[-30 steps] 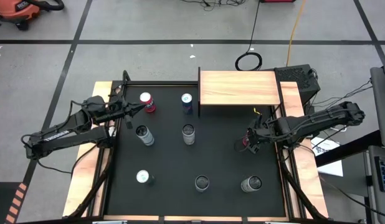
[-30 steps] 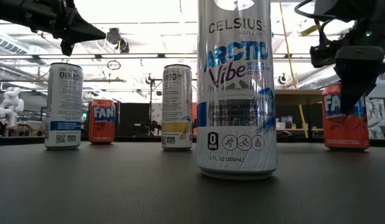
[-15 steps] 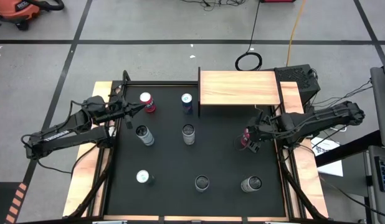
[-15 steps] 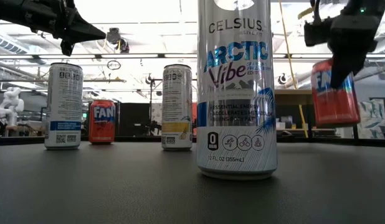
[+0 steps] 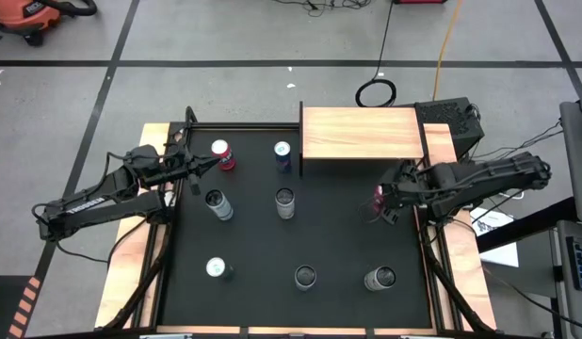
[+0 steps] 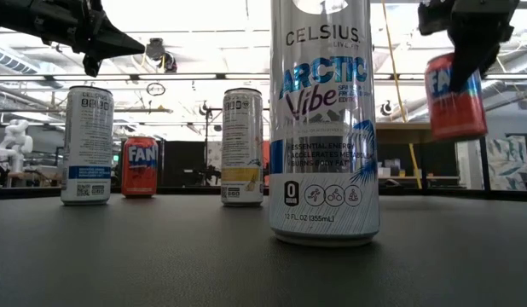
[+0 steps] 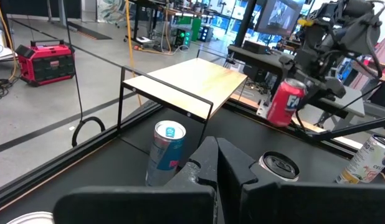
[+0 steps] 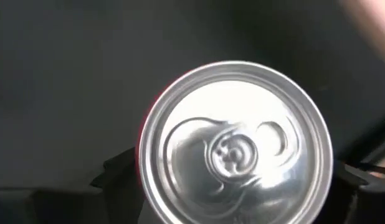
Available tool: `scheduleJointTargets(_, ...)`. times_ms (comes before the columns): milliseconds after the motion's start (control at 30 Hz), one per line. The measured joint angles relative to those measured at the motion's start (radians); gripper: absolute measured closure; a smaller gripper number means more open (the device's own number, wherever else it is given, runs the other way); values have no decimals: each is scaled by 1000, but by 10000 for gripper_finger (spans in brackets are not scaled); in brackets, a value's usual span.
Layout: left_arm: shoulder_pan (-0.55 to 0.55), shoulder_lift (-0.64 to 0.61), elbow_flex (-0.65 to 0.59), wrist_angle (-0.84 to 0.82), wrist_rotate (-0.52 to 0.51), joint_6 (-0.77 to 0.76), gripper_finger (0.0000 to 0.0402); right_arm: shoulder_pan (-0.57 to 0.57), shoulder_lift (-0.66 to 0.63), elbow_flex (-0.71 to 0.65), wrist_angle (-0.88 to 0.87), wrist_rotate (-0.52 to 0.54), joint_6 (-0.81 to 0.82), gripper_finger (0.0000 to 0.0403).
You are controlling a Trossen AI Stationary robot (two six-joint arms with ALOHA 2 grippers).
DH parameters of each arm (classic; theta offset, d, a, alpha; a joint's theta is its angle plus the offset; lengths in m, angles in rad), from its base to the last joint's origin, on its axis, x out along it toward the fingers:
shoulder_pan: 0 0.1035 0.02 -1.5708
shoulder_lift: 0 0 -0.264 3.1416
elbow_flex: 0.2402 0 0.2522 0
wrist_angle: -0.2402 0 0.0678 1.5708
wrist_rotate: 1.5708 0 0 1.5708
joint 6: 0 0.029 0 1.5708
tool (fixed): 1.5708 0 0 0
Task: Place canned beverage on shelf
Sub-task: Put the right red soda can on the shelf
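My right end effector (image 6: 465, 43) grips a red Fanta can (image 6: 455, 95), fingers clamped on its upper sides, and the can hangs clear of the desk (image 5: 338, 235), slightly tilted. From above, it sits just off the near right corner of the shelf (image 5: 361, 133), lower than the wooden top and not yet over it. The shelf's top is bare: no can stands on it.

So I judge the pick-up done and the carry underway. What is left is to raise the can above the level of the top, bring it across over the wood, set it upright and let go. The tilt wants correcting before I lower it, or it may topple on release.

My left end effector (image 5: 193, 172) waits with its fingers closed on nothing, hovering over the far left part of the desk near another red can (image 5: 222, 154). Several other cans stand on the black mat, among them a blue one (image 5: 282, 156) just beside the shelf's left edge.
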Motion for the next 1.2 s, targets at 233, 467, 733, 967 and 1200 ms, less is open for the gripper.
scheduleJointTargets(233,0,0,0,0,0,0,401,-33,0,125,-123,108,-24,90)
scheduleJointTargets(467,0,0,0,0,0,0,401,-101,-1,227,-154,205,-101,90)
scheduleJointTargets(733,0,0,0,0,0,0,401,-211,-1,270,-144,281,-216,90)
scheduleJointTargets(967,0,0,0,0,0,0,401,-346,0,270,-86,308,-313,90)
scheduleJointTargets(1200,0,0,0,0,0,0,401,-492,-2,270,36,265,-442,90)
